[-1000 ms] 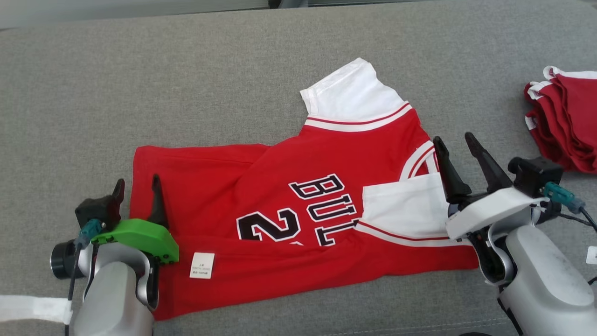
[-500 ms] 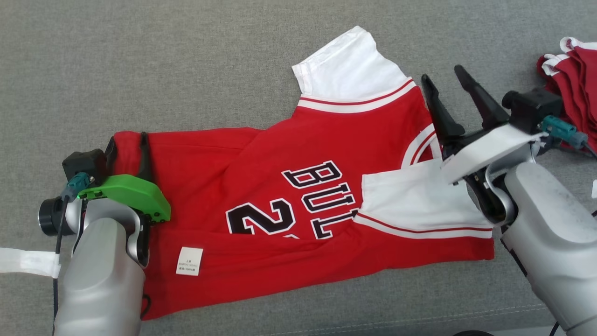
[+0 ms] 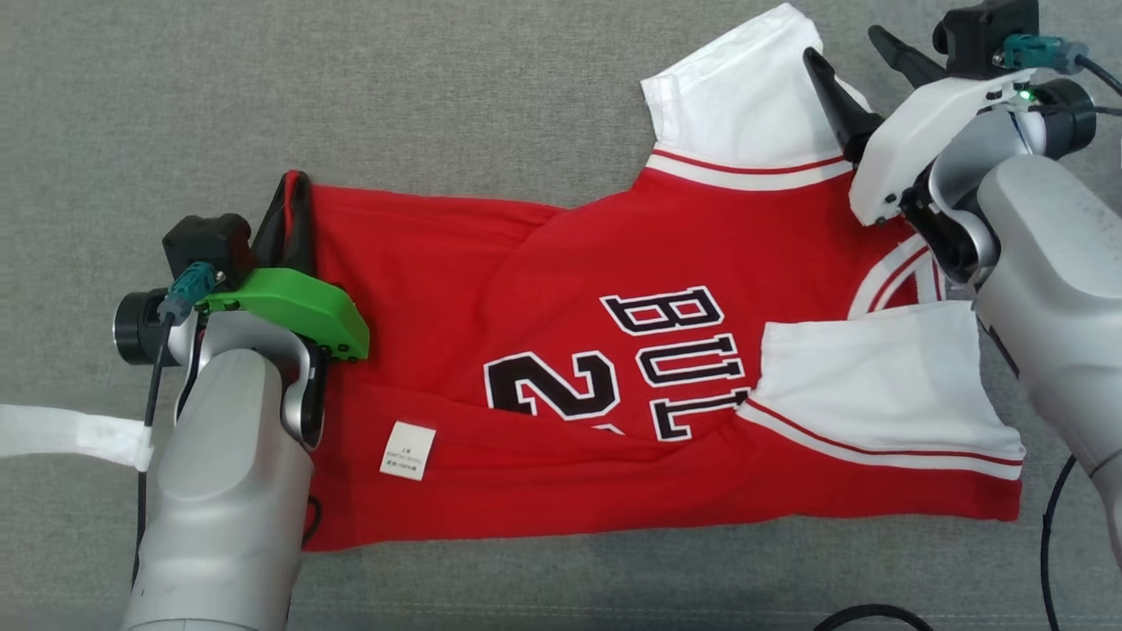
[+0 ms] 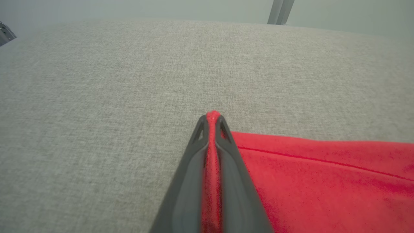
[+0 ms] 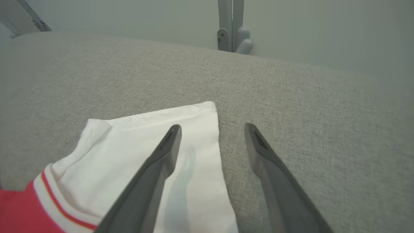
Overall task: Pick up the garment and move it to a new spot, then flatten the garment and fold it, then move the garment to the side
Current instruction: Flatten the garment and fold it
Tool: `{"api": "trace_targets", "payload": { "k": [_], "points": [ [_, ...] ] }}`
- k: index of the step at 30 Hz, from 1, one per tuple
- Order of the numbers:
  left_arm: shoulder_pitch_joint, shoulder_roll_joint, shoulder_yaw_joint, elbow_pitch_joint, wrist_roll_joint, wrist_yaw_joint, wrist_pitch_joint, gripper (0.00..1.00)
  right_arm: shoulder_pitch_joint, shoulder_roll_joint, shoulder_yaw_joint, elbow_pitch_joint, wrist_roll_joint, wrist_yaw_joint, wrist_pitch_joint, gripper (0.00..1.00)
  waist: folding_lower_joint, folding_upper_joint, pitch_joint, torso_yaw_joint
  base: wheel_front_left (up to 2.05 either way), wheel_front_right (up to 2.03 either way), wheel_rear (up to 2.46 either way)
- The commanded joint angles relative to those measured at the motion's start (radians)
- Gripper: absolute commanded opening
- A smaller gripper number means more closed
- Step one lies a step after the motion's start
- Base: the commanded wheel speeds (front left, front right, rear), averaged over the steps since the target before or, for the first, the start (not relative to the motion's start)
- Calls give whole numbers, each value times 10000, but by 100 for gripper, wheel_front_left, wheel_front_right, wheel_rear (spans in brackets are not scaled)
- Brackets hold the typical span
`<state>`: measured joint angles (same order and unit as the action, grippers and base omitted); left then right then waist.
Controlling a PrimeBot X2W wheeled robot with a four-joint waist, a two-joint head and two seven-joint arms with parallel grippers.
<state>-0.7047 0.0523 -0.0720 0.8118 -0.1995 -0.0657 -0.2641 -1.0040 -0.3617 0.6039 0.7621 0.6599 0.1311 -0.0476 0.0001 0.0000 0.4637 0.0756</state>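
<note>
The garment (image 3: 614,254) is a red jersey with white sleeves and black lettering, lying half folded on the grey surface. My left gripper (image 3: 289,188) is shut on its far left hem corner; in the left wrist view red cloth (image 4: 212,155) is pinched between the two fingers of that gripper (image 4: 212,119). My right gripper (image 3: 850,48) stands open above the far white sleeve (image 3: 745,96). The right wrist view has that gripper (image 5: 212,129) straddling the sleeve's (image 5: 181,129) right edge, one finger over the white cloth, the other over bare grey fabric.
The grey fabric surface (image 3: 438,88) spreads around the garment. A white care label (image 3: 409,450) lies on the near red fold. A white strap (image 3: 61,434) and a black cable (image 3: 1047,526) trail by my arms. A metal post (image 5: 231,26) stands beyond the far edge.
My left gripper has closed on the garment's far left hem corner. My right gripper has moved from the near sleeve up to the far sleeve. The head camera has shifted, putting the red pile out of frame.
</note>
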Motion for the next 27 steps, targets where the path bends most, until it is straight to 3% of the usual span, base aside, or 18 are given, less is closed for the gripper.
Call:
{"api": "trace_targets", "payload": {
  "k": [1,5,6,7,8,9,19,27],
  "points": [
    [-228,26,-68,-72,-80,22,0,0,-241,-99,127,195,-1,-9,111,100,-1,0,403,501,0,0,0],
    [-308,12,-495,-205,-492,61,0,0,-750,-141,485,831,58,-10,237,100,-1,0,555,766,0,0,0],
    [-311,10,-610,-233,-632,109,0,0,-847,-134,571,1006,71,-9,302,78,-1,0,572,793,0,0,0],
    [-301,12,-730,-252,-758,172,0,0,-925,-131,666,1166,76,-10,368,40,-1,0,580,813,0,0,0],
    [-292,11,-835,-265,-841,210,0,0,-999,-113,756,1254,96,-9,379,27,-1,0,594,825,0,0,0],
    [-285,10,-917,-277,-910,261,6,0,-1064,-126,823,1352,152,-9,349,0,-1,0,604,833,0,0,0],
    [-788,23,-906,-386,-785,561,3,0,-1991,-549,853,2393,-147,-12,-1157,0,-1,0,657,767,0,0,0],
    [-1104,87,-567,-271,-500,508,0,0,-2189,-286,789,2840,-204,-12,-2027,0,-1,0,283,562,0,0,0]
  ]
}}
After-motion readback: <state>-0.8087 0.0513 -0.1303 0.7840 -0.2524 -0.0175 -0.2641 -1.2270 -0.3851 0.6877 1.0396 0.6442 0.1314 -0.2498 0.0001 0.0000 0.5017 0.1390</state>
